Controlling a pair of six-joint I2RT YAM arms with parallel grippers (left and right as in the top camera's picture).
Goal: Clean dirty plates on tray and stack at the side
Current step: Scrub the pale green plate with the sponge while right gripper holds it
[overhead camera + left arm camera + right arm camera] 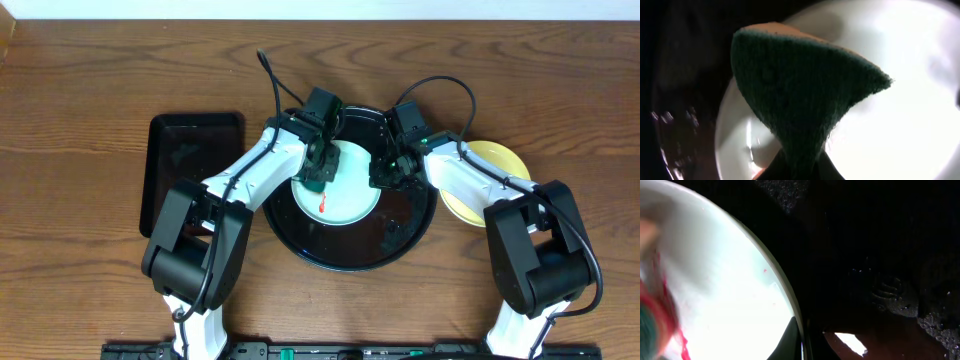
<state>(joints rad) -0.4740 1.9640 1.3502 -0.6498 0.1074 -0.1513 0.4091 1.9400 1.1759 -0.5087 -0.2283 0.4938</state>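
1. Overhead, the mint-green plate (345, 195) lies in the middle of the round black tray (300, 245), with a red smear (322, 205) on its lower left part. A yellow plate (495, 160) rests on the table (80, 280) at the tray's right edge, partly under the right arm (470, 180). I cannot find a third plate.
2. The left arm (250, 170) reaches in from the lower left, and its jaws pinch a green sponge (800, 100). The sponge's wide end hangs over the plate's left half, just above the smear in the overhead frame. I cannot tell whether it touches the plate.
3. The right arm's jaws are pressed together on the plate's right rim. In the right wrist view the rim runs down to them at the bottom of the frame.
4. The step in hand looks like wiping off the smear. The rim should be held pinned so the plate cannot skate on the glossy tray.
5. The sponge's broad face, not a corner, should go down on the plate. It should then sweep toward the lower left of the overhead frame, across the red, in overlapping passes.
6. The sponge is soft and likely to fold. Light pressure may only spread the red, while hard pressure near the rim may tip the plate against the right grip.
7. Red shows at the lower left of the right wrist view. That patch is worth checking before the plate is lifted.
8. The cleaned plate probably belongs on the yellow one at the right, not on the rectangular tray (190, 150) at the left.
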